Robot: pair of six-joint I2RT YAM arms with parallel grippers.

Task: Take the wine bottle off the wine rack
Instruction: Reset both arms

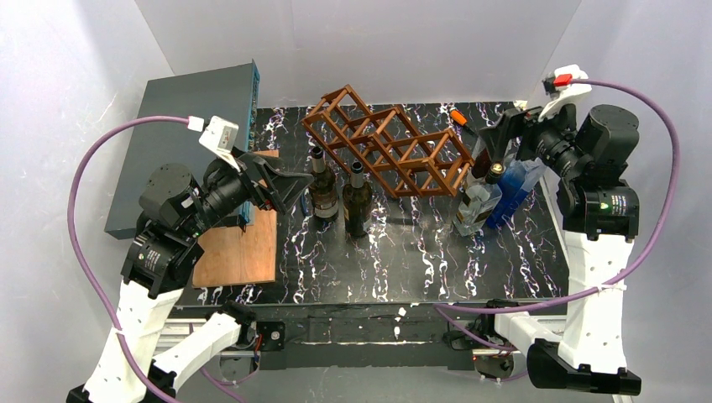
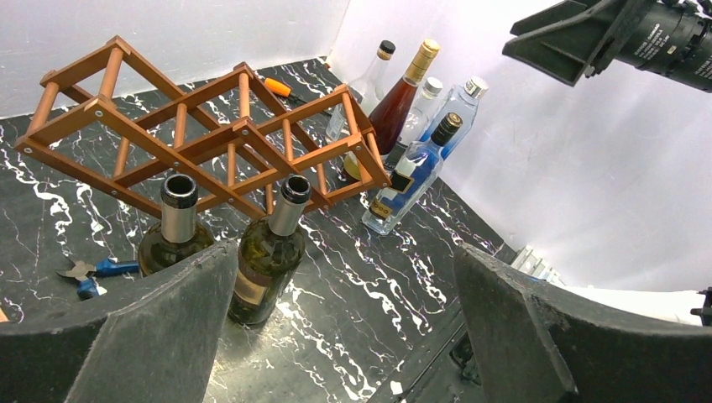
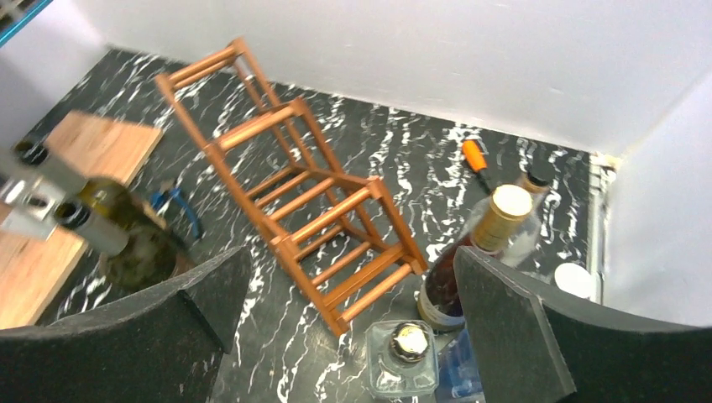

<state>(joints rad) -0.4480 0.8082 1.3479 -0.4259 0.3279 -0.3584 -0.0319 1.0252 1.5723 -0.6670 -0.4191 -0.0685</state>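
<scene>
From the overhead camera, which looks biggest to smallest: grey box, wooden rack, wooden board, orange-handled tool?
1. grey box
2 and 3. wooden rack and wooden board: much alike, and the board is partly hidden, so no ranking between them
4. orange-handled tool, by far the smallest

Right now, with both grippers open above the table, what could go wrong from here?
The left gripper sits close beside two upright dark green glass bottles before the brown wooden lattice rack; a sideways sweep might topple them. The right gripper hangs over a tight cluster of clear and blue glass bottles by the rack's end; descending could knock them over.
</scene>
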